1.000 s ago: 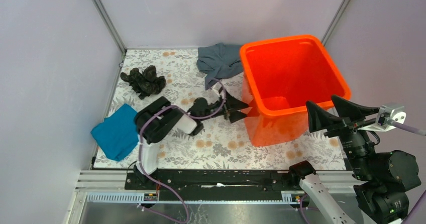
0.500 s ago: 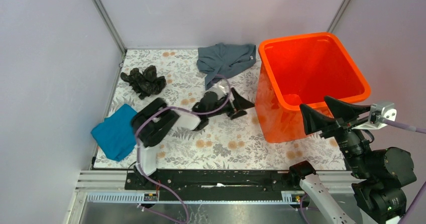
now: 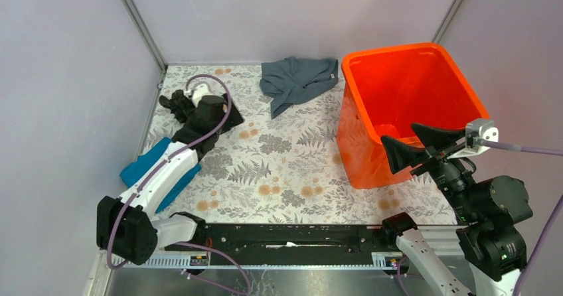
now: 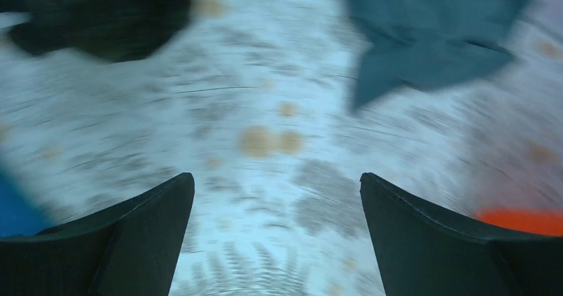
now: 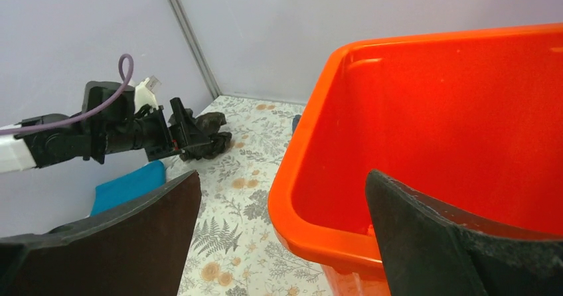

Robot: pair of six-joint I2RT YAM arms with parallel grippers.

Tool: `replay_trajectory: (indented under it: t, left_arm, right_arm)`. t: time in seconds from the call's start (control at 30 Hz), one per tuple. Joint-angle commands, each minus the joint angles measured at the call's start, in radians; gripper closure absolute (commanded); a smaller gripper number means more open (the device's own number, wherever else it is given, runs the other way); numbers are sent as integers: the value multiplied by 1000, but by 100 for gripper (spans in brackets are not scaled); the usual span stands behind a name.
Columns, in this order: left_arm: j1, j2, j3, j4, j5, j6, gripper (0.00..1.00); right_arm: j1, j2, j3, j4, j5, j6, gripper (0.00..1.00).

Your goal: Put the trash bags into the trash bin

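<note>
Trash bags: one crumpled black bag (image 3: 176, 103), on the surface at the far left, outside the bin.
Trash bin: one orange bin (image 3: 362, 153), upright, far right.
Cloths: two; grey-blue cloth (image 3: 295, 80) far middle, teal cloth (image 3: 136, 170) near left.
Left arm: stretched far left; left gripper (image 3: 229, 118) just beside the bag, jaws wide, holding nothing.
Right arm: right gripper (image 3: 400, 135) raised at the bin's near rim, jaws wide, holding nothing.

The trash bag (image 3: 174, 105) lies far left, near cloth (image 3: 137, 170) before it, far cloth (image 3: 295, 80) left of the trash bin (image 3: 362, 155).
</note>
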Motion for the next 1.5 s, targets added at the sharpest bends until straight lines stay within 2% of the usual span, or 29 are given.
replay_trajectory:
  t: [0.0, 0.13, 0.2, 0.27, 0.43, 0.53, 0.7, 0.77, 0.87, 1.03, 1.17, 1.33, 1.4, 1.47]
  left_arm:
    - [142, 5, 18, -252, -289, -127, 1]
    - [310, -96, -189, 123, -118, -370, 8]
    - [363, -85, -257, 269, -114, -461, 4]
    - [417, -10, -260, 346, -142, -511, 1]
    - [539, 198, -194, 434, -91, -551, 1]
    - [551, 300, -146, 514, -77, -490, 3]
    - [579, 435, -44, 469, 53, -434, 24]
    - [579, 424, -63, 502, 88, -422, 41]
    - [578, 381, -101, 509, 125, -429, 59]
    - [579, 295, -174, 500, 253, -415, 79]
    - [574, 221, -274, 532, 413, -381, 92]
    - [528, 99, -414, 537, 611, -342, 100]
    - [513, 15, -466, 519, 672, -318, 100]
    - [511, -72, -501, 446, 672, -293, 100]
  right_arm:
    - [-1, 34, 7, 50, -67, 9, 0]
    - [-2, 31, 0, 46, -71, 13, 0]
    - [-1, 30, -7, 48, -73, 14, 0]
    - [-1, 32, -9, 45, -81, 13, 0]
    - [1, 46, -11, 52, -110, 7, 0]
    - [14, 74, -8, 63, -177, 2, 0]
    - [56, 216, 59, 45, -399, 39, 0]
    - [68, 280, 93, 47, -496, 64, 0]
    - [94, 334, 106, 92, -560, 113, 0]
    - [155, 482, 178, 78, -633, 150, 0]
    - [281, 573, 203, 62, -538, 137, 0]
    - [628, 688, 206, 57, -174, 86, 0]
    - [732, 761, 207, 47, -9, 73, 0]
    - [782, 819, 180, 58, 138, 72, 0]
